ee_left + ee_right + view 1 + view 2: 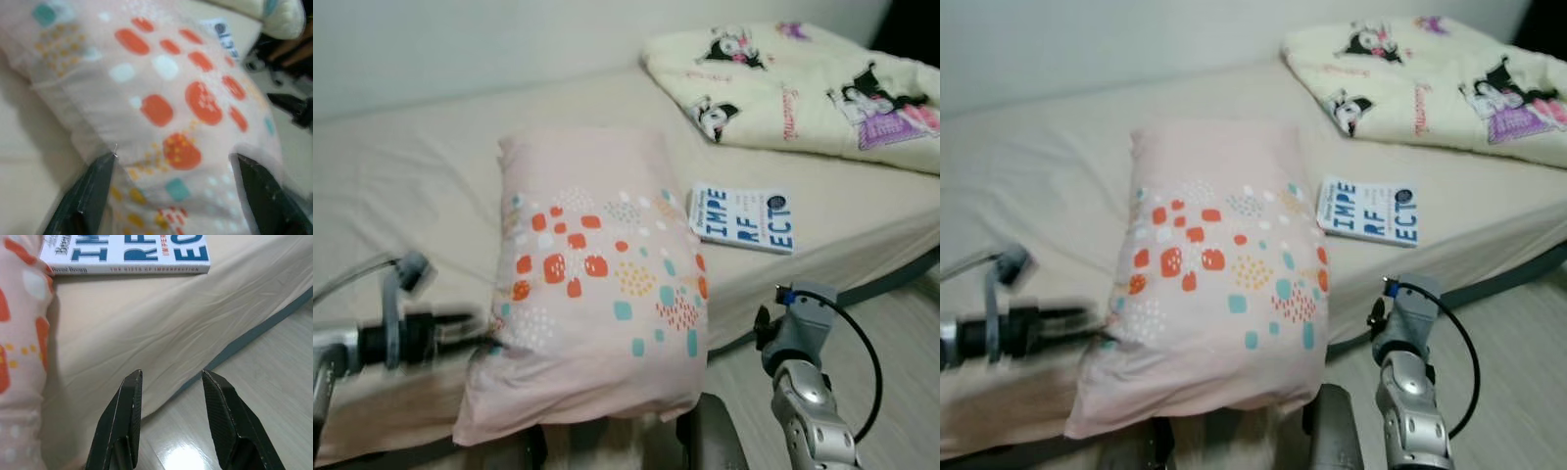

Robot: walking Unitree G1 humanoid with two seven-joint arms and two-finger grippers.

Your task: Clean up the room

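- The pink pillow (592,294) with orange and teal spots lies on the bed (401,176), its near end hanging just over the mattress edge.
- Left gripper (171,196) is right at the pillow's left side — in the wrist view its two black fingers (85,193) stand wide apart with the pillow's fabric bulging between them, though whether they are pressing it I cannot tell.
- A white book (742,218) with blue lettering lies flat on the sheet, just beside the pillow's right edge.
- Right gripper (171,401) hangs off the bed's near edge above the pale floor (274,362) — fingers parted, nothing between them.
- A folded cream blanket (793,83) with cartoon prints sits at the far right of the bed.
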